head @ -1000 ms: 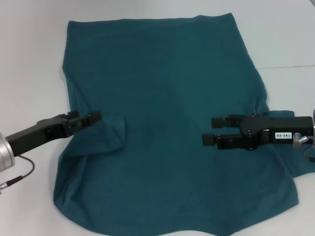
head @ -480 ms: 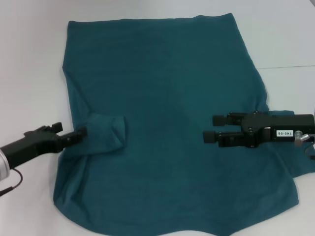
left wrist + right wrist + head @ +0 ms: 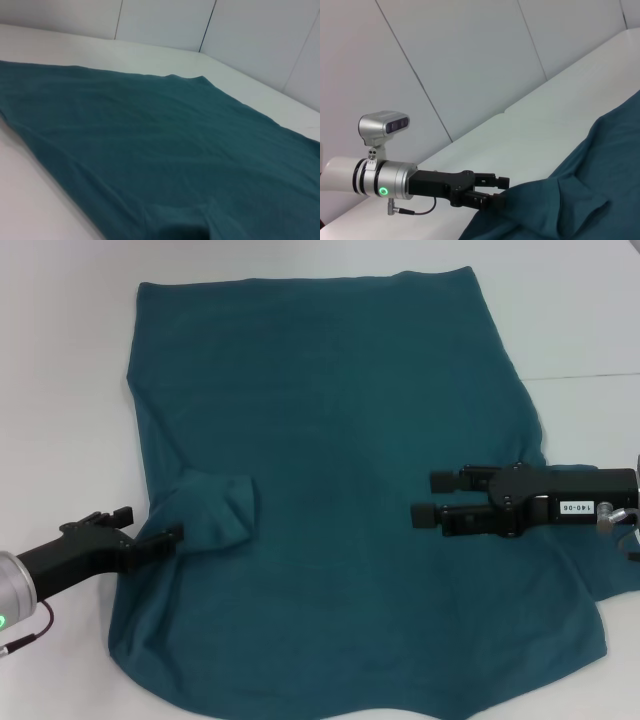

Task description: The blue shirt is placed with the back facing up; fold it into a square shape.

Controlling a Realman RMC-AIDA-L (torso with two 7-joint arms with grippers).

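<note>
The blue shirt (image 3: 330,390) lies flat on the white table, plain side up; it also shows in the left wrist view (image 3: 150,140) and the right wrist view (image 3: 590,190). Its left sleeve (image 3: 215,510) is folded inward onto the body. My left gripper (image 3: 148,523) is open at the shirt's left edge beside that sleeve, with one finger (image 3: 170,535) touching the cloth; the right wrist view shows it too (image 3: 500,192). My right gripper (image 3: 425,497) is open and empty, above the shirt's right half and pointing inward.
The white table (image 3: 60,390) reaches past the shirt on the left, at the back and on the right. A seam in the table (image 3: 590,375) runs along the right. Pale wall panels (image 3: 470,60) stand behind the table.
My left gripper has drawn back down and to the left, off the folded sleeve to the shirt's edge. The sleeve stays folded. The right gripper has barely moved.
</note>
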